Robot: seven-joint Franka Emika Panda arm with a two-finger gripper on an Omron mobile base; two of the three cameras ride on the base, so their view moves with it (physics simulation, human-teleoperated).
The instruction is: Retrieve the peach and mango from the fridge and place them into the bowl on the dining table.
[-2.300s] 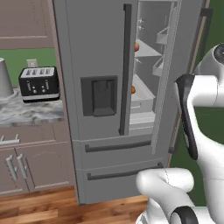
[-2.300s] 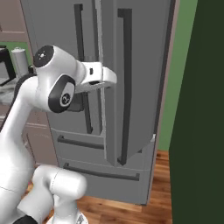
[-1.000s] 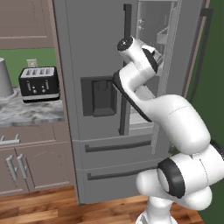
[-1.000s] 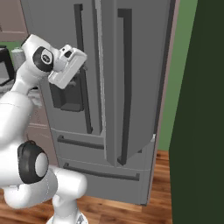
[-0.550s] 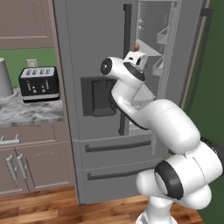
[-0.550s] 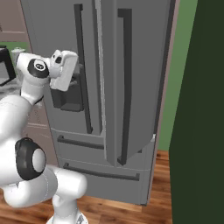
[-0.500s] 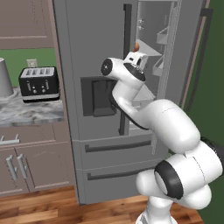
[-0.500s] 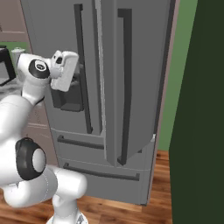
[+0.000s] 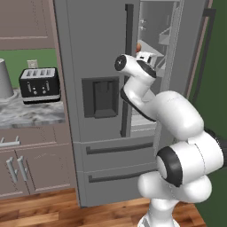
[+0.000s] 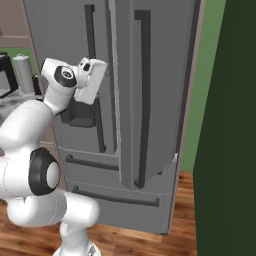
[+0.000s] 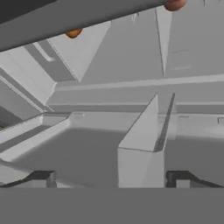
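1. The matte grey fridge (image 9: 95, 53) has its right door ajar, with long dark bar handles.
2. The gripper (image 11: 111, 178) faces smooth grey shelves, fingers spread wide, grasping nothing.
3. A rounded orange fruit (image 11: 72, 33) sits at a shelf's edge.

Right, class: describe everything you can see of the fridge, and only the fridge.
The fridge is a tall grey French-door unit, metal-looking, with long dark vertical handles, a dark dispenser recess in its left door and two drawers at the bottom. Its left door is shut; the right door stands open, showing pale shelves and bins inside, with an orange fruit on a shelf. It stands on the wooden floor beside the counter. The open gripper points into its interior.
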